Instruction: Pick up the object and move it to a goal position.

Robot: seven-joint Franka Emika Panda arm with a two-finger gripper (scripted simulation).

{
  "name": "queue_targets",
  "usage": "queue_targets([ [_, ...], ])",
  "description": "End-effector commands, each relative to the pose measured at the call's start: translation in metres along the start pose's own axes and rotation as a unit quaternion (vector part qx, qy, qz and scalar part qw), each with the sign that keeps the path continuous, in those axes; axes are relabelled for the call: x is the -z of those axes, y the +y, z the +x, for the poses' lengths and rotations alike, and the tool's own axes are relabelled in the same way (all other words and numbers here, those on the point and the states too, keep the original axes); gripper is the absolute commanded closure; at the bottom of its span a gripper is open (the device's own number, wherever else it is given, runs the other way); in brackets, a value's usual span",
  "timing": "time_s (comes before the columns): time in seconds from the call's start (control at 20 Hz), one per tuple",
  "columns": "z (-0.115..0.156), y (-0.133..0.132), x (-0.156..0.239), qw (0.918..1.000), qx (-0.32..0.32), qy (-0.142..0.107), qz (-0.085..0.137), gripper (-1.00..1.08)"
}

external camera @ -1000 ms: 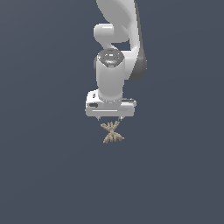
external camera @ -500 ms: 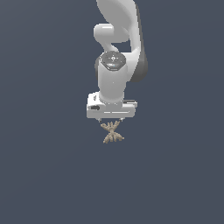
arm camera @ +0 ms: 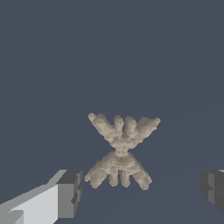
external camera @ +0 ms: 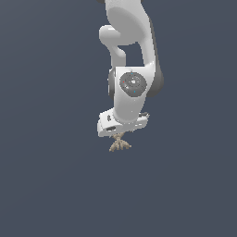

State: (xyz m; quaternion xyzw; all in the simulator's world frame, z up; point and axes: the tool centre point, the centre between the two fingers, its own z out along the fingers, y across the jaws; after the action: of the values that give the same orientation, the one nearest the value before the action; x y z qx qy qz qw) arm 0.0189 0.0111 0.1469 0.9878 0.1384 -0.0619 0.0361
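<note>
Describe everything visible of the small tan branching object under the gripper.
The object is tan-brown and bumpy, like coral or crossed twigs: two fans of stubby branches joined at a narrow waist, forming an X. It lies on the plain dark surface, between the gripper's spread fingers, which stand clear of it on either side. Nothing visibly touches it. In the exterior view it shows just below the hand, partly hidden.

Arm down, fingers apart
</note>
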Motion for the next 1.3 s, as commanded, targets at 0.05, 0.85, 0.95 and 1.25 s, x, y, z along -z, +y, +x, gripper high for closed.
queue_targets([
  [0.05,0.01,-0.008,-0.013,0.9977,0.06,-0.029,-0.007,-1.0],
  [0.85,0.037,-0.039,-0.074,0.9401,0.299,-0.162,-0.02,-1.0],
  [0.95,0.038,-0.04,-0.078,0.9334,0.315,-0.171,-0.019,-1.0],
  [1.25,0.04,-0.044,-0.086,0.9207,0.341,-0.189,-0.018,-1.0],
])
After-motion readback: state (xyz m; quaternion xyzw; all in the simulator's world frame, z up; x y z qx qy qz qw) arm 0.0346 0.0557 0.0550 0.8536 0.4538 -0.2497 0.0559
